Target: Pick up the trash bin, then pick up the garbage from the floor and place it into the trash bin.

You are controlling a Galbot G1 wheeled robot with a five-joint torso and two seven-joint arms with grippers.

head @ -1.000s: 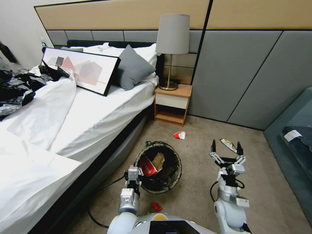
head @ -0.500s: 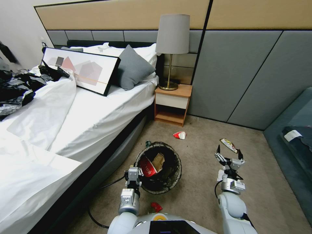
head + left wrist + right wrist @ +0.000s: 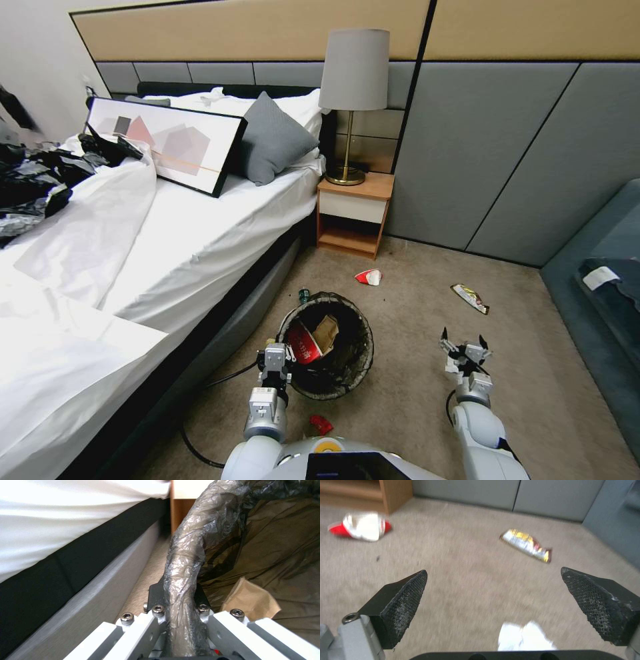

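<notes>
Red wrapper (image 3: 303, 345) and tan paper (image 3: 325, 331) lie inside trash bin (image 3: 357, 363).

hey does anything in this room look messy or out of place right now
Yes. Litter lies on the carpet: a red-and-white wrapper near the nightstand, a yellow snack wrapper farther right, a red scrap by the robot's base. A framed picture and crumpled black plastic bags lie on the bed.

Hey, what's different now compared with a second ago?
The right hand, open and empty, has pulled back toward the robot and lower, away from the yellow snack wrapper, which now lies uncovered on the carpet. The left hand stays clamped on the trash bin rim; the bin and the red-and-white wrapper have not moved.
</notes>
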